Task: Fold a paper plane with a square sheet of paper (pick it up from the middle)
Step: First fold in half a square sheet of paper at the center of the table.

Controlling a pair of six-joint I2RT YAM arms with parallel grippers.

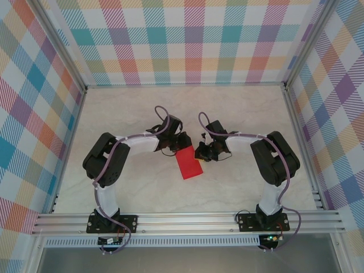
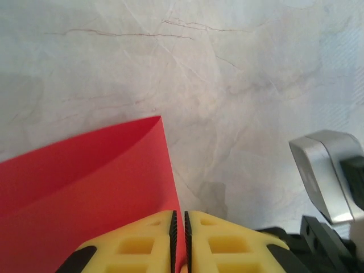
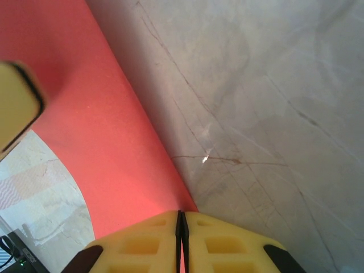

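Square sheet of paper [image 1: 189,164]: pinched edges hidden between both jaws.

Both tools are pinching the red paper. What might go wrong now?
The left tool and right tool each pinch only the edge of the red paper, so it may slip out and drop to the table. If the tools pull apart, the thin sheet might tear. It curves, so a fold might land crooked.

The red sheet of paper [image 1: 189,164] is curved over itself.
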